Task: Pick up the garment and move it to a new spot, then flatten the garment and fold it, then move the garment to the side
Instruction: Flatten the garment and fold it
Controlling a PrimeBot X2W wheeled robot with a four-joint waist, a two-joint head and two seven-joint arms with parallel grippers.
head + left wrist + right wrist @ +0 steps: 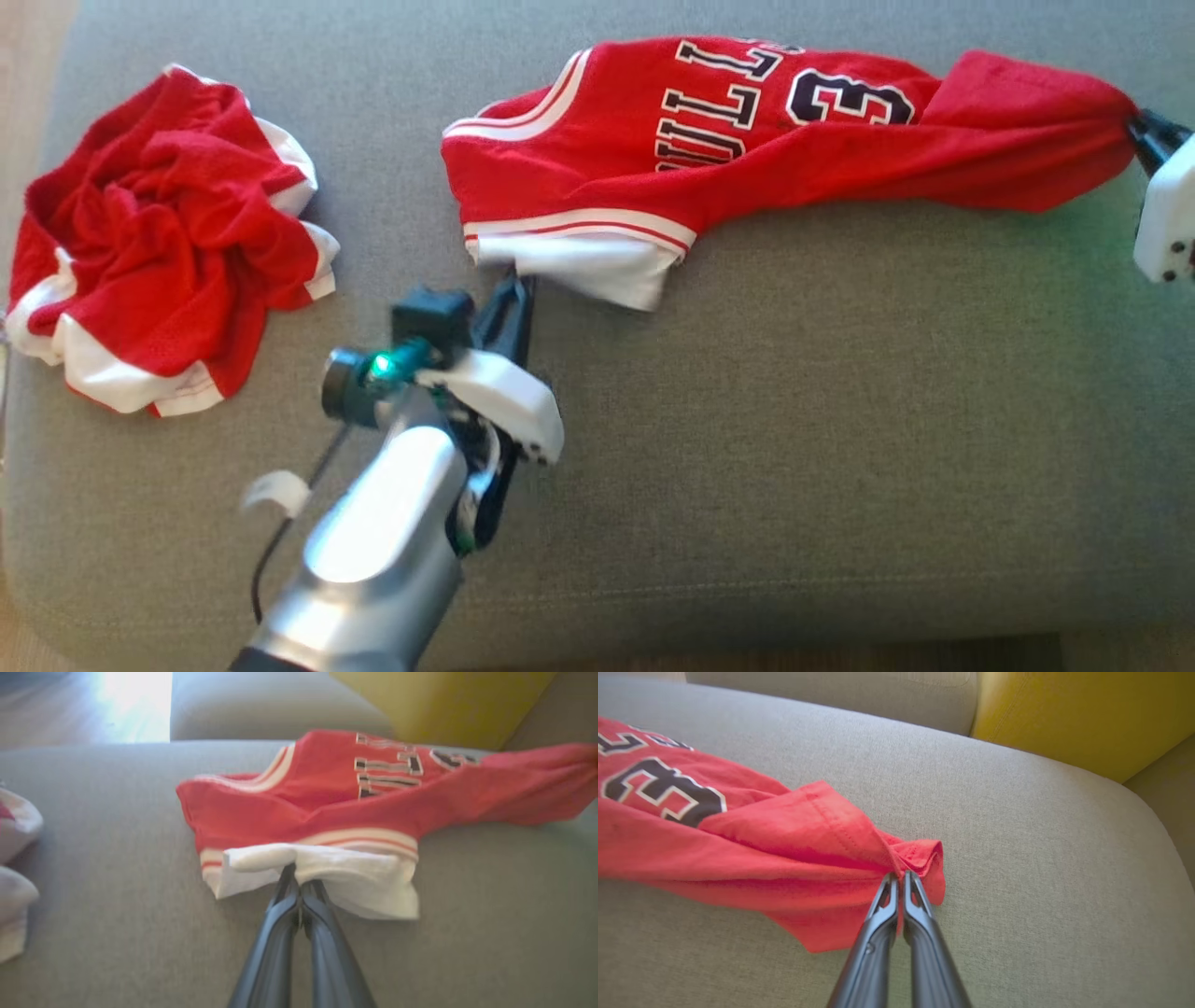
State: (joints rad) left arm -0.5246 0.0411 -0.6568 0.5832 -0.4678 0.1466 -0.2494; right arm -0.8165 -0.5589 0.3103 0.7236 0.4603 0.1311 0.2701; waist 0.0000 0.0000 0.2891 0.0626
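Two grips on red jersey, which lies stretched along far edge of grey sofa cushion. At its left end, left gripper has jaws pinched together on white flap. At its right end, right gripper has jaws clamped on bunched red fabric, at head view's right edge. Crumpled red-white garment lies near left edge, well apart.

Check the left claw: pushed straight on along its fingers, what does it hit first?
The jersey. The left claw is shut on its white edge, so going on would push straight into the red cloth behind. Past that, seemingly the grey sofa back, though depth is unclear.
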